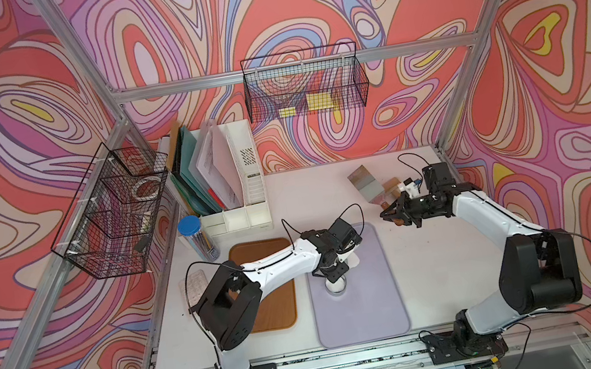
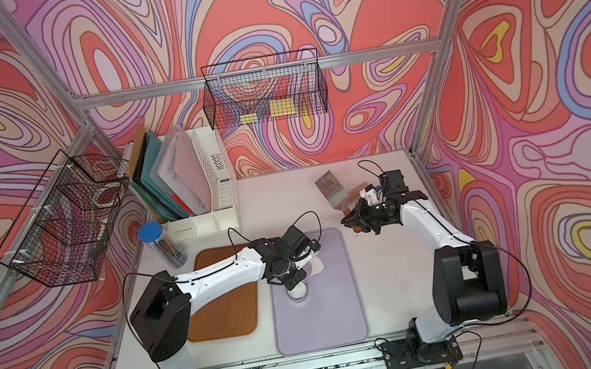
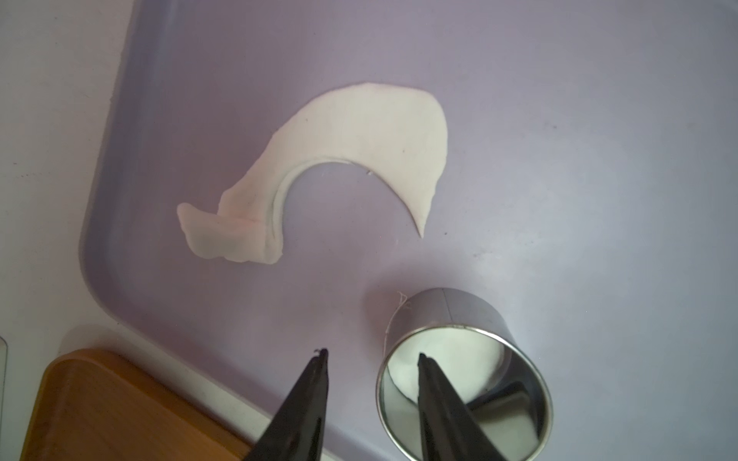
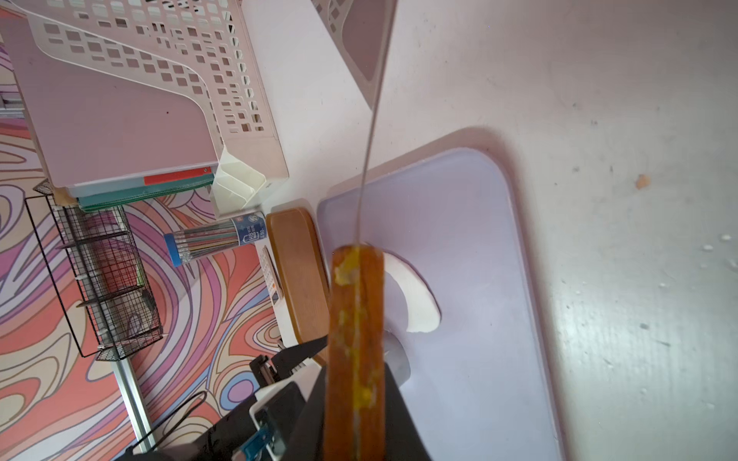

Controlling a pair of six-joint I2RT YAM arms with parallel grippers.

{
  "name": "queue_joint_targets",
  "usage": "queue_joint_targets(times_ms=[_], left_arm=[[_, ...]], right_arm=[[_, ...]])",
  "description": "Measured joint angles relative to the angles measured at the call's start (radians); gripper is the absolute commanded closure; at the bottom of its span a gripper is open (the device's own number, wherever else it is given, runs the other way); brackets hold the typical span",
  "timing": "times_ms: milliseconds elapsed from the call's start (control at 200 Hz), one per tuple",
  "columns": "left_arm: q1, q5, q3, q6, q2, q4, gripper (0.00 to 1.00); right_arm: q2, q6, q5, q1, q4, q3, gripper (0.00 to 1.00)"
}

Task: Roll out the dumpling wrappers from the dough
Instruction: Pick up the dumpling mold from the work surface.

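A ragged, curved scrap of dough (image 3: 351, 147) lies on the lilac mat (image 3: 559, 159), also seen in both top views (image 1: 354, 261) (image 2: 318, 267) and from the right wrist (image 4: 415, 295). Beside it stands a small steel cup (image 3: 475, 311) with a round white wrapper (image 3: 459, 351) inside. My left gripper (image 3: 372, 355) is open and points down over the cup (image 1: 335, 287), one finger inside the rim and one outside. My right gripper (image 1: 392, 214) hangs above the table at the back right, shut on the wooden handle (image 4: 355, 339) of a scraper with a metal blade (image 1: 365, 186).
A brown wooden tray (image 1: 278, 310) lies left of the mat (image 1: 364, 316). Behind it stand a blue-capped pencil tube (image 1: 197, 238) and a white file holder (image 1: 238, 170). Wire baskets hang on the left frame (image 1: 107, 213) and the back rail (image 1: 305, 84).
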Motion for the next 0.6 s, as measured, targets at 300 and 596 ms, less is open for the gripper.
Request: queue_joint_targets(times_ms=[300,596], left_arm=[[-0.013,0.027,0.044,0.062,0.043,-0.037,0.66],[-0.013,0.026,0.049,0.077,0.080,-0.062,0.72]], right_arm=[[-0.037,-0.061,0.056,0.000,-0.144,0.007,0.96],[-0.048,-0.089,0.076,0.000,-0.198,0.042,0.95]])
